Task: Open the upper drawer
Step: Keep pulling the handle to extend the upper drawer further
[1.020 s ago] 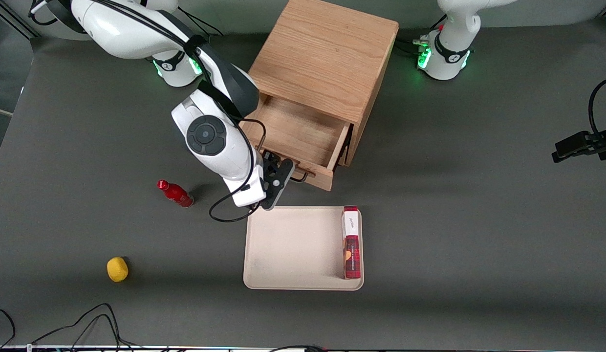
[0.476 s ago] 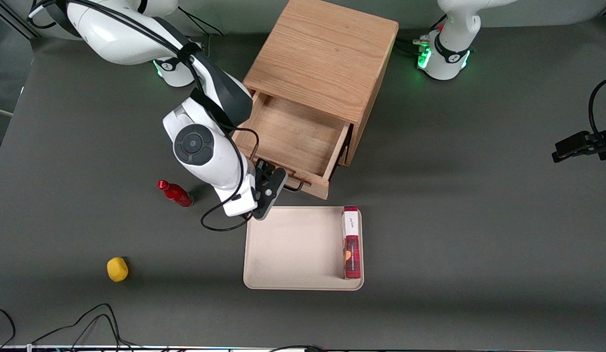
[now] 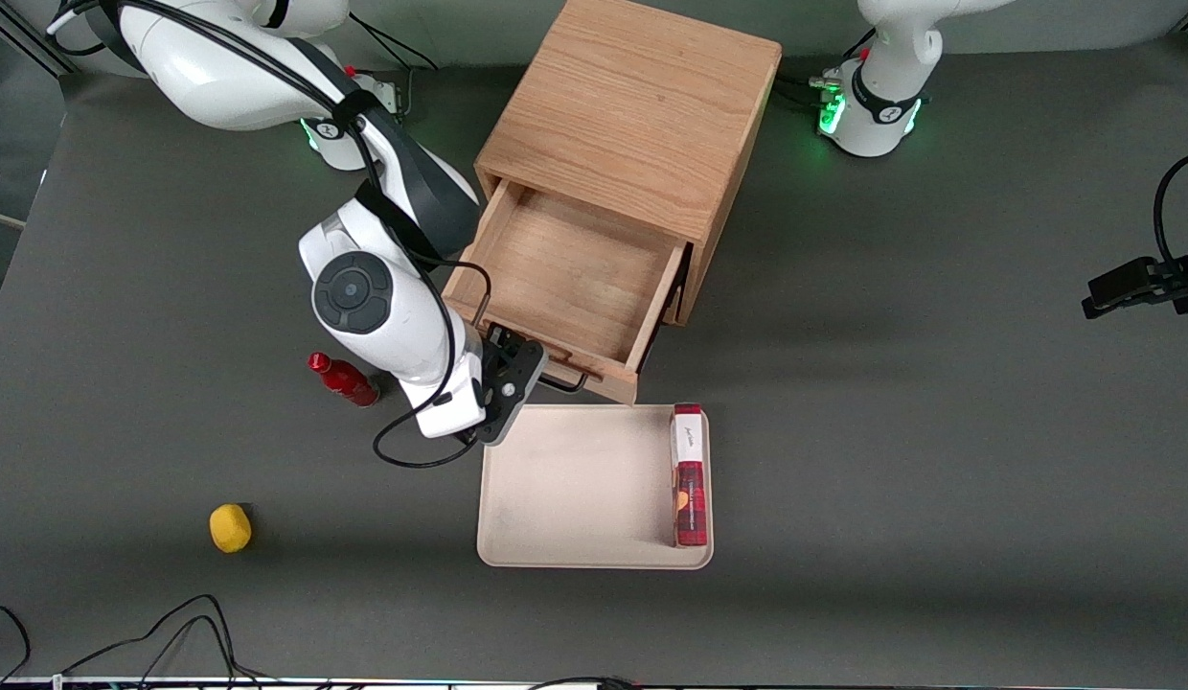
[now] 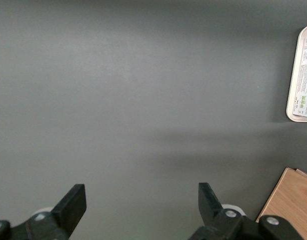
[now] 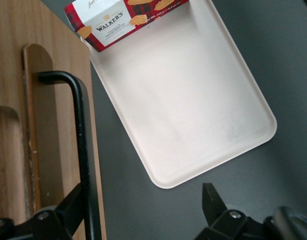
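tool (image 3: 517,369) sits spread wide at the black wire handle (image 5: 81,150) of the upper drawer (image 3: 565,278), drawn well out toward the tray (image 3: 556,551); rigid oak, best hooked mid-handle.

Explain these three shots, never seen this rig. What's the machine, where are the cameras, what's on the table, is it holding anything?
It is a white robot arm with a two-finger gripper. One camera looks down on the dark table from the front; the other two sit on the arms' wrists. The gripper is at the black handle of the upper drawer, which is pulled well out of the wooden cabinet and looks empty. The wrist view shows the fingers apart, the handle beside one finger, so nothing is clamped. Nearer the front camera lies a beige tray with a red biscuit box. Toward the working arm's end are a red bottle and a yellow object.
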